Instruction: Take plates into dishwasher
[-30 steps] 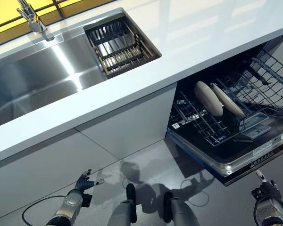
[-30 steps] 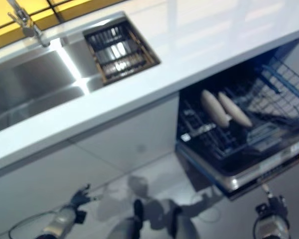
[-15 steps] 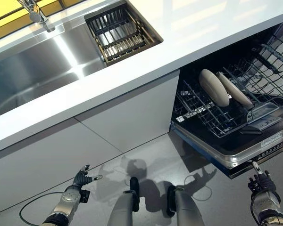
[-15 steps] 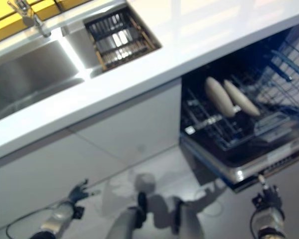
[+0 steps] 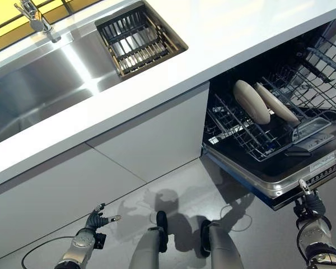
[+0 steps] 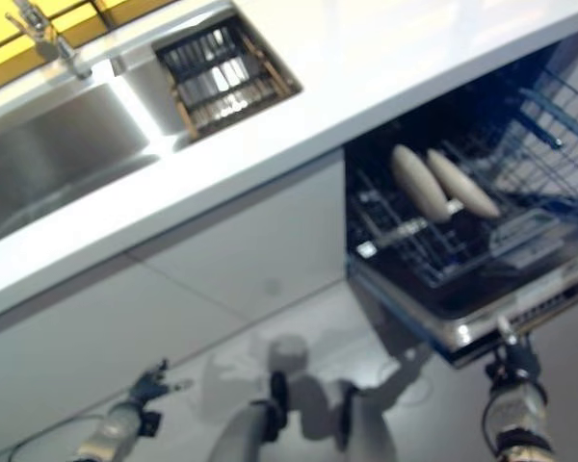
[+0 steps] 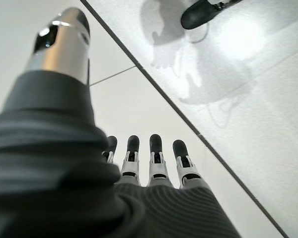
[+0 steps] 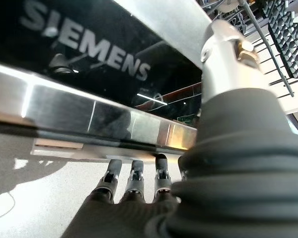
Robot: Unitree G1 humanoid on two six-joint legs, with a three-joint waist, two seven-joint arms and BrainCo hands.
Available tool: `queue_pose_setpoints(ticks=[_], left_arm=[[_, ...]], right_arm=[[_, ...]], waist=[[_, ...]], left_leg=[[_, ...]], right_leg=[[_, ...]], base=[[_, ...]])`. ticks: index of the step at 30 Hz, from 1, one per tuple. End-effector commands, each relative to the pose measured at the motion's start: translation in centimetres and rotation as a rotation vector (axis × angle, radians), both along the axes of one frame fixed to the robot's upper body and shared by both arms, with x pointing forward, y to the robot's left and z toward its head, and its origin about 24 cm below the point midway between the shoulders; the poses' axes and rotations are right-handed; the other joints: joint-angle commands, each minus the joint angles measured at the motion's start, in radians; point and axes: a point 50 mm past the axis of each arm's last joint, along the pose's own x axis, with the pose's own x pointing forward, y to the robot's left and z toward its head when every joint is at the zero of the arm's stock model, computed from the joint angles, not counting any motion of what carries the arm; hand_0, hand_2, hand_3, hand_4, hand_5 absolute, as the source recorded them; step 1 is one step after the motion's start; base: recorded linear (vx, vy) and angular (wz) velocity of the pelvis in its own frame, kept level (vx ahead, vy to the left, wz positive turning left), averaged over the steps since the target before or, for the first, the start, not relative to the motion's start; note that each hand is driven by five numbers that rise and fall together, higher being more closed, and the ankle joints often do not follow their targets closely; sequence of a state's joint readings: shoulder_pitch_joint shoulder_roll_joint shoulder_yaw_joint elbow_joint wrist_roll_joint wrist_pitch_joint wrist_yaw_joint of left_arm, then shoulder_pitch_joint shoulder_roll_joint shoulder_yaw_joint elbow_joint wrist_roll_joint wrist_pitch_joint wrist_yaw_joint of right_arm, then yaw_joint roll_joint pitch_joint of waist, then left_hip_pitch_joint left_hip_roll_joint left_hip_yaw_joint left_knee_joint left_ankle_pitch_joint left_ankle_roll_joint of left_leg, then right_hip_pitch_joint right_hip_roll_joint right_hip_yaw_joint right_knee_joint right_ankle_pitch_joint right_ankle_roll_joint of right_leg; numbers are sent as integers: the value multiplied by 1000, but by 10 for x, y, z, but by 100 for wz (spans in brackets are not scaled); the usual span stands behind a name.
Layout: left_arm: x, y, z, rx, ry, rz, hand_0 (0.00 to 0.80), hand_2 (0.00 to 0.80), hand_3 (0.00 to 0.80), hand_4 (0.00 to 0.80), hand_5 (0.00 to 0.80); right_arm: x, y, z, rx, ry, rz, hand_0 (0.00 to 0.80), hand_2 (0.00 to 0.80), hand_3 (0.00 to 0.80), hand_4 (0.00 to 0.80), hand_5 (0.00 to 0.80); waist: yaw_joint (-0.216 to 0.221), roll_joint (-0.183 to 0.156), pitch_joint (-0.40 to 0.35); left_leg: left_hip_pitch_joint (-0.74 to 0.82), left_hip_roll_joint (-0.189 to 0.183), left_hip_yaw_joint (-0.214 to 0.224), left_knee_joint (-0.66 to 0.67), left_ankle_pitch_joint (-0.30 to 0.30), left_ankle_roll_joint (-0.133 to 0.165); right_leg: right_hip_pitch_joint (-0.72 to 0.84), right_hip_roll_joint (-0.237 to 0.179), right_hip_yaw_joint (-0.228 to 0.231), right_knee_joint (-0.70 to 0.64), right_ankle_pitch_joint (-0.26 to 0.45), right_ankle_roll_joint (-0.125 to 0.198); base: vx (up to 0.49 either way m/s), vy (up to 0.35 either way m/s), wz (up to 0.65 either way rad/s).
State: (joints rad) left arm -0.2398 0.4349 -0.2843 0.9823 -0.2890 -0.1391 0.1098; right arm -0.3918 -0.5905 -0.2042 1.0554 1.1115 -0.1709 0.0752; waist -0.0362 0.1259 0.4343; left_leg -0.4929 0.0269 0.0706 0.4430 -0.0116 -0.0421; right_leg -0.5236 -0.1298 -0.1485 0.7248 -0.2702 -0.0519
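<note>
Two pale plates (image 5: 251, 102) (image 5: 276, 103) stand on edge side by side in the lower rack (image 5: 241, 131) of the open dishwasher. Its door (image 5: 280, 180) hangs down and open at the right. My right hand (image 5: 309, 205) is just below the door's front edge, fingers (image 8: 134, 179) straight and pointing at the underside of the steel edge (image 8: 89, 119), holding nothing. Down by the floor in front of the white cabinet, my left hand (image 5: 95, 221) is idle, with straight fingers (image 7: 156, 153) and nothing in it.
A steel sink (image 5: 39, 84) with a tap (image 5: 36, 17) and a dark wire drainer basket (image 5: 137, 43) is set in the white worktop (image 5: 224, 33). White cabinet fronts (image 5: 145, 140) run below it. The dishwasher's upper rack (image 5: 325, 61) juts out at the far right.
My right hand has come up closer to the door's front edge. The camera has shifted a little. The left hand has hardly moved.
</note>
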Motion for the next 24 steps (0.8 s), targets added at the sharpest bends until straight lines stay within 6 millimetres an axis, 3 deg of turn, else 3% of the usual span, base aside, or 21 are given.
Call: queue_pose_setpoints(ticks=[1, 14, 24], left_arm=[[-12, 1, -7, 12, 14, 26, 0, 0, 0, 0, 0], [-12, -16, -14, -5, 33, -9, 0, 0, 0, 0, 0], [-12, -24, -17, -12, 52, -35, 0, 0, 0, 0, 0]], right_arm=[[61, 22, 89, -149, -320, 188, 0, 0, 0, 0, 0], [95, 53, 138, -263, -347, 340, 0, 0, 0, 0, 0], [107, 62, 145, -320, -237, 426, 0, 0, 0, 0, 0]], waist=[[34, -30, -61], [47, -26, -58], [64, -30, -55]], left_leg=[[44, -50, 22, 51, -49, 70], [78, -54, 18, -17, -7, 61], [99, -55, 5, -59, 16, 56]], right_leg=[[56, 15, 14, -136, 154, 9], [82, 3, 21, -218, 207, 34], [109, -6, 35, -273, 235, 50]], base=[[19, 57, -15], [-7, 41, -10], [17, 16, -6]])
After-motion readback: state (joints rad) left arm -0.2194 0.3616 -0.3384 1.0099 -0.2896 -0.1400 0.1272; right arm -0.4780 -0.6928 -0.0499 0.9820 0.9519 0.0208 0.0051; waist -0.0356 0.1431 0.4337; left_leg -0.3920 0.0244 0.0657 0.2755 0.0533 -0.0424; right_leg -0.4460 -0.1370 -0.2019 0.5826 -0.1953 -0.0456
